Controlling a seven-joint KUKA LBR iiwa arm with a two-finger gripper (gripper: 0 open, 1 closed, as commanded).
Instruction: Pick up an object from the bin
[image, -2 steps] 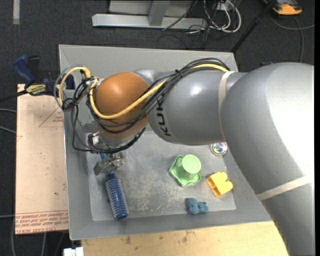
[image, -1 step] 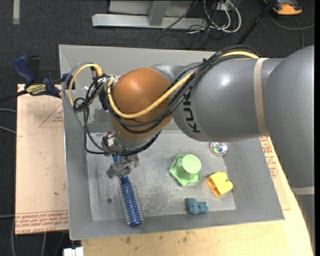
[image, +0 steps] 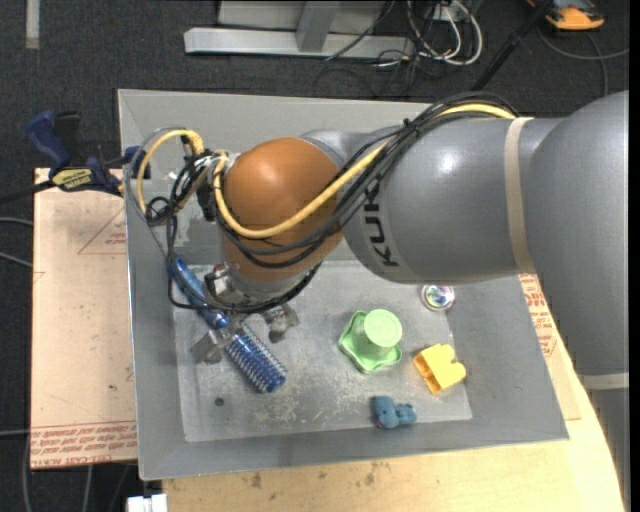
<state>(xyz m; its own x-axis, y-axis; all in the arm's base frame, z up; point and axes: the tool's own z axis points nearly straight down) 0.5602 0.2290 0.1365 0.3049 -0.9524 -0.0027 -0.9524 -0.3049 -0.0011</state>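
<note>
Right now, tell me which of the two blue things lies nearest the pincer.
The long bristled blue brush, right by the pincer at the bin's left. The small blue lump lies apart near the front wall.

Bin (image: 150, 400): plain grey metal, floor speckled with pale scuffs.
Brush (image: 255, 362): blue, head a fine dotted grid of bristles.
Cup-like piece (image: 370, 340): light green (top face a shade paler).
Block (image: 440, 367): yellow.
Small lumpy toy (image: 393, 412): dull blue.
Round bit (image: 437, 296): shiny silver.
Wrist cover (image: 280, 195): orange-brown.
Arm (image: 470, 200): grey, dark lettering.
Cable (image: 166, 134): yellow, beside black ones.
</note>
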